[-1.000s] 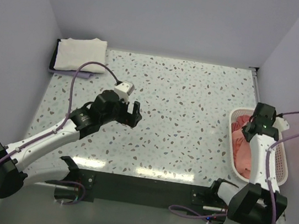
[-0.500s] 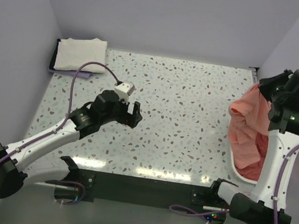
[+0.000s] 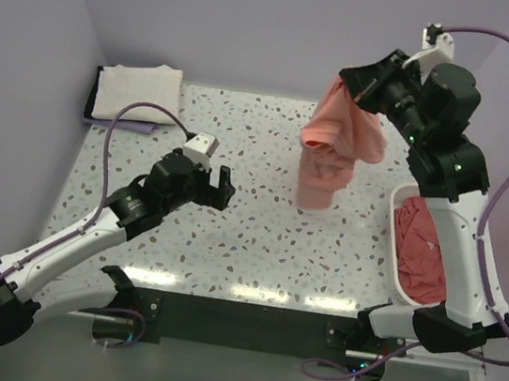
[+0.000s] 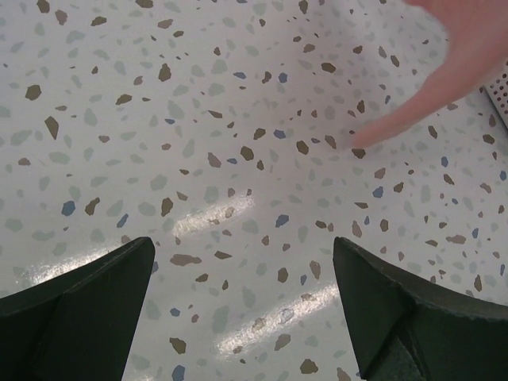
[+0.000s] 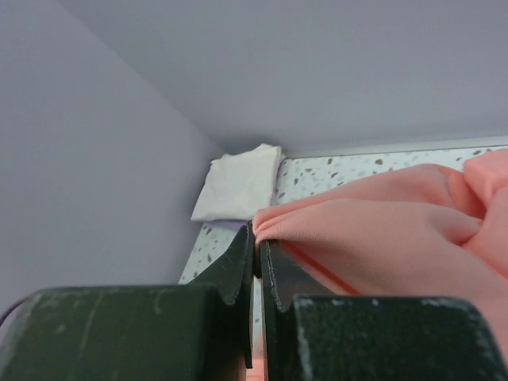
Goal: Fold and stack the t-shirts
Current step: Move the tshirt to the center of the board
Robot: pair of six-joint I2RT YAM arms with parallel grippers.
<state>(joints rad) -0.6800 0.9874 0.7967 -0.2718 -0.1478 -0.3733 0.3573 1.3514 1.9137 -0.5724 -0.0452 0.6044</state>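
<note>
Salmon-pink t-shirt (image 3: 335, 143) hangs bunched from my right jaws, pinching its edge; left jaws spread. Next it needs laying flat on the surface (image 3: 266, 240).

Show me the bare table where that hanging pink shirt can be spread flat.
The widest bare stretch of table lies between the left tool and the basket, under the pink shirt. The far strip right of the folded cream shirt is also bare. Crowded: the far left corner and the right edge.
</note>
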